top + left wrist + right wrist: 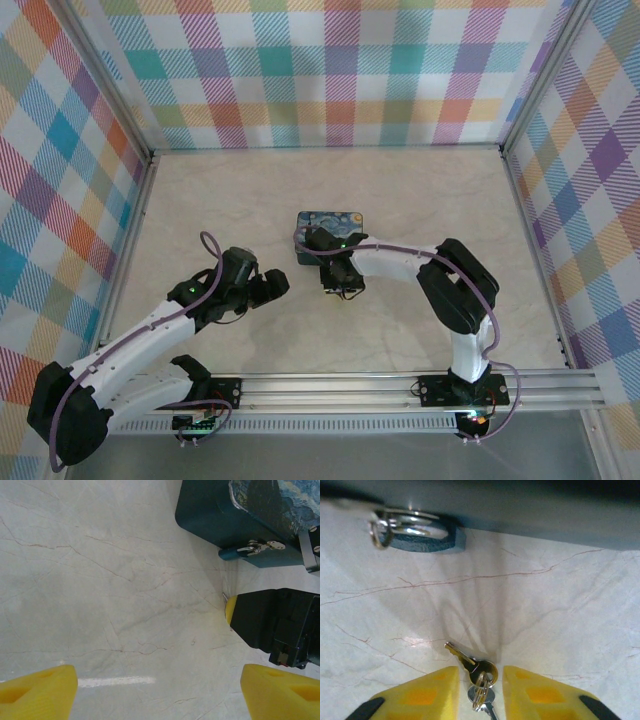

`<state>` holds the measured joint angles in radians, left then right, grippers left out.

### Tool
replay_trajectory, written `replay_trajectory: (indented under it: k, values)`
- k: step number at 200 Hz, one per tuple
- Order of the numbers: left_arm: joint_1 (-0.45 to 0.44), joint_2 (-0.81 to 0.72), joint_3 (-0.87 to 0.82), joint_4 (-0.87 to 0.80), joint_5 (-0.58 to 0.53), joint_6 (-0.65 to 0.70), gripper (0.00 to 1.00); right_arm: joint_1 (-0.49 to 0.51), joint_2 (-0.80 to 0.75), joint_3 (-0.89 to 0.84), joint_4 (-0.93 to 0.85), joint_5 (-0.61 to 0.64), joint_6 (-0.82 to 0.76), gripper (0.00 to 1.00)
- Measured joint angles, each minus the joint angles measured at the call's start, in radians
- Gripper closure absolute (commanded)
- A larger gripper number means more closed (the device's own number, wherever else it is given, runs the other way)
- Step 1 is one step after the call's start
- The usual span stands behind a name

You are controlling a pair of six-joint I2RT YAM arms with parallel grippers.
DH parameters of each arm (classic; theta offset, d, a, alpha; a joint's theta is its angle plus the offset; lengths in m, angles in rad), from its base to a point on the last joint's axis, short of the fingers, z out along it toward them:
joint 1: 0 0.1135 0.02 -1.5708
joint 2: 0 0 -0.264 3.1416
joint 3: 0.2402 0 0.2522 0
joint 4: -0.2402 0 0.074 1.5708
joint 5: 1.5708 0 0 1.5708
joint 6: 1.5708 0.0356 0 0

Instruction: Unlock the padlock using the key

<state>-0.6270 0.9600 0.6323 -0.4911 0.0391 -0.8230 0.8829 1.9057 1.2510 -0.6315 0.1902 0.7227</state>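
Two small keys on a ring lie flat on the marble table; the brassy key (470,664) points up-left and a silvery one (485,702) lies below it. My right gripper (480,682) straddles the ring, yellow fingers close on either side with small gaps, not gripping. The blue padlock (420,534) hangs at the front of the dark blue swirl-printed tin (333,225), beyond the keys. In the left wrist view the padlock (250,550) sits on the tin's hasp. My left gripper (275,285) rests left of the tin, open wide (157,680) over bare table.
The right gripper's black body (280,625) stands close to the right of the left gripper. Plaid walls (320,70) enclose the table on three sides. An aluminium rail (400,385) runs along the near edge. A white streak of light lies on the table.
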Motion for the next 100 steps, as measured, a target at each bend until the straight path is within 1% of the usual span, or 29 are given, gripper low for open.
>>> replay_trajectory:
  k: [9, 32, 44, 52, 100]
  values:
    - [0.0, 0.0, -0.003, -0.001, 0.0, 0.0, 0.15, 0.003, 0.0, 0.0, -0.002, 0.002, 0.001, 0.76]
    - [0.0, -0.001, -0.008, 0.0, 0.0, 0.0, 0.15, 0.013, 0.003, 0.0, -0.007, 0.012, 0.007, 0.87]
    - [0.0, -0.001, -0.01, 0.0, 0.0, 0.0, 0.15, 0.019, 0.004, 0.0, -0.007, 0.015, 0.013, 0.96]
    - [0.0, -0.002, -0.011, 0.003, 0.0, -0.001, 0.15, 0.023, 0.004, 0.0, -0.006, 0.017, 0.022, 1.0]
    - [0.0, -0.004, -0.021, 0.004, 0.0, -0.004, 0.15, 0.035, -0.012, -0.019, 0.008, 0.016, 0.042, 1.0]
